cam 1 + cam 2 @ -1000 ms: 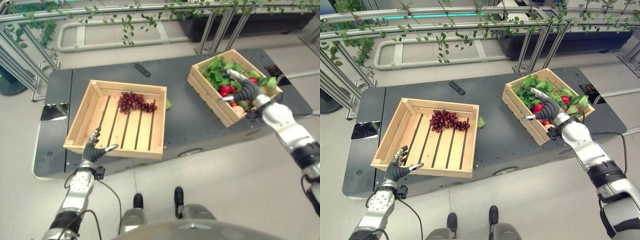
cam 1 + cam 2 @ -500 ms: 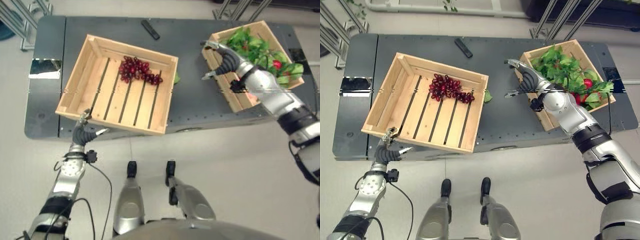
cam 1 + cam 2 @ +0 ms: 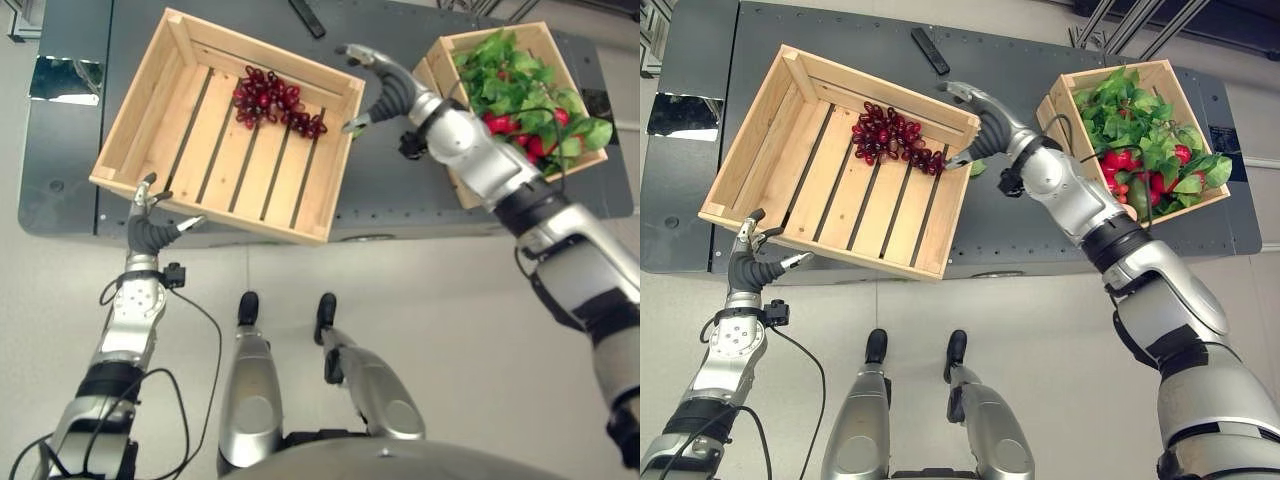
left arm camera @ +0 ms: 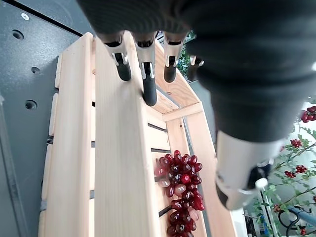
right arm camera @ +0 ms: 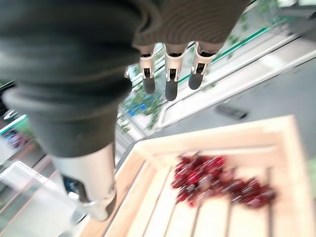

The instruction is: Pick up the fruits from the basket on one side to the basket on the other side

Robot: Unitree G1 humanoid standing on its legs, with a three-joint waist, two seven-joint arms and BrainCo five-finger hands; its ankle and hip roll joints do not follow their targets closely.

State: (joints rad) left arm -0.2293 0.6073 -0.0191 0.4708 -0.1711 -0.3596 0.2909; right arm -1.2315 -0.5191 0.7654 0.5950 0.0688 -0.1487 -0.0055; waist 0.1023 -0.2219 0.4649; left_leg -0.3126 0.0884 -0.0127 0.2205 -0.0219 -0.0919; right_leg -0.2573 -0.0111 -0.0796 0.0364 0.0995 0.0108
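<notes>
A slatted wooden basket (image 3: pixel 160 100) stands on the left of the dark table and holds a bunch of dark red grapes (image 3: pixel 272 99) near its far side. A second wooden basket (image 3: pixel 452 57) at the right is full of green leaves and red fruits (image 3: pixel 505 122). My right hand (image 3: pixel 378 88) hovers open and empty over the left basket's right rim, close to the grapes (image 5: pixel 217 177). My left hand (image 3: pixel 148 228) hangs open by the left basket's near left corner, holding nothing; its fingers (image 4: pixel 148 74) point along the basket's rim.
A black remote (image 3: pixel 931 50) lies on the table behind the baskets. A small green leaf (image 3: pixel 978 168) lies between the two baskets. The dark table (image 3: pixel 410 195) ends near my legs, with pale floor below.
My right hand has swung from the right basket across the gap to the left basket's rim, empty. The camera has tilted down, shifting the whole scene. The left hand stays by the basket's corner.
</notes>
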